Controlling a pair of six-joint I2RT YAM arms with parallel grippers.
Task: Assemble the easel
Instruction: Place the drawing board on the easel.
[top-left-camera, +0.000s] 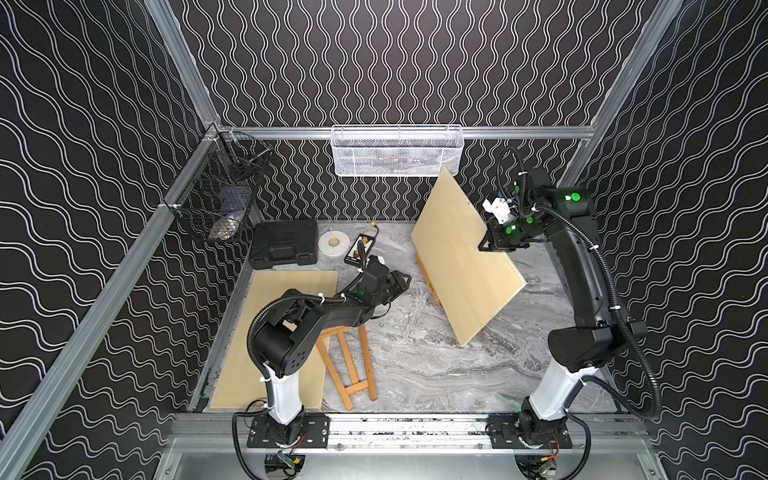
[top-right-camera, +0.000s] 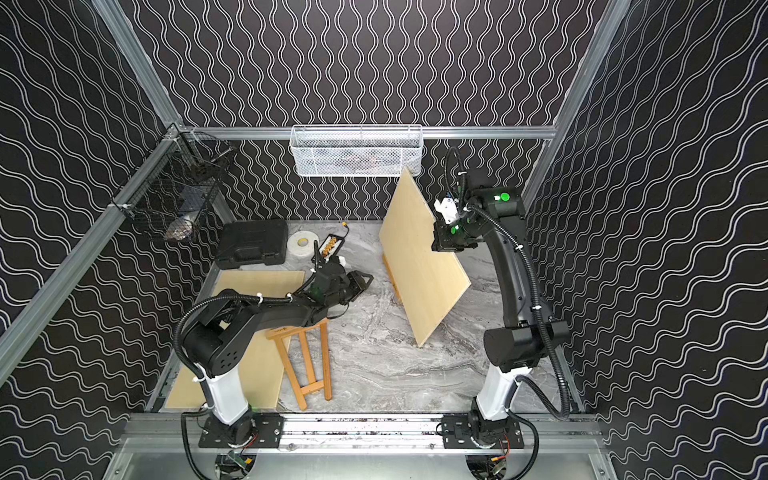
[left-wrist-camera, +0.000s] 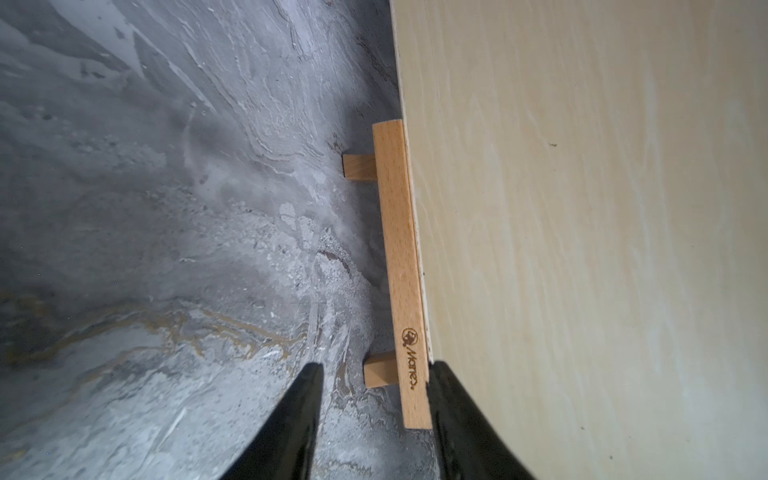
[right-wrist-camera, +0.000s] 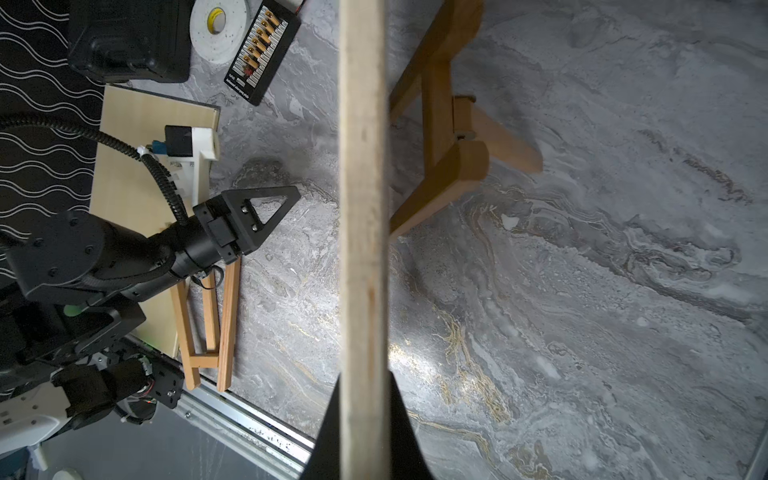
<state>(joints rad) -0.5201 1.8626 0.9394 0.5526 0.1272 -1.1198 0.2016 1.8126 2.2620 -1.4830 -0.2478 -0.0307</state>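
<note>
Along the worktop's near-left edge, a folded easel frame (top-left-camera: 353, 365) is lying flat, partly over a flat board (top-left-camera: 291, 282). Past it, mid-worktop, the left claw (top-left-camera: 404, 281) is hovering released, jaws parted and empty, and pointing at the ledge (left-wrist-camera: 401, 270) of the standing easel (right-wrist-camera: 444, 124). Toward the far-right corner, the right claw (top-left-camera: 487, 245) is clenching the upper edge of the tilted board (top-left-camera: 461, 266), which is leaning behind that ledge. The board is looking thin, stiff, light and smooth. It is probably prone to swinging, so a mid-edge hold is suiting it.
</note>
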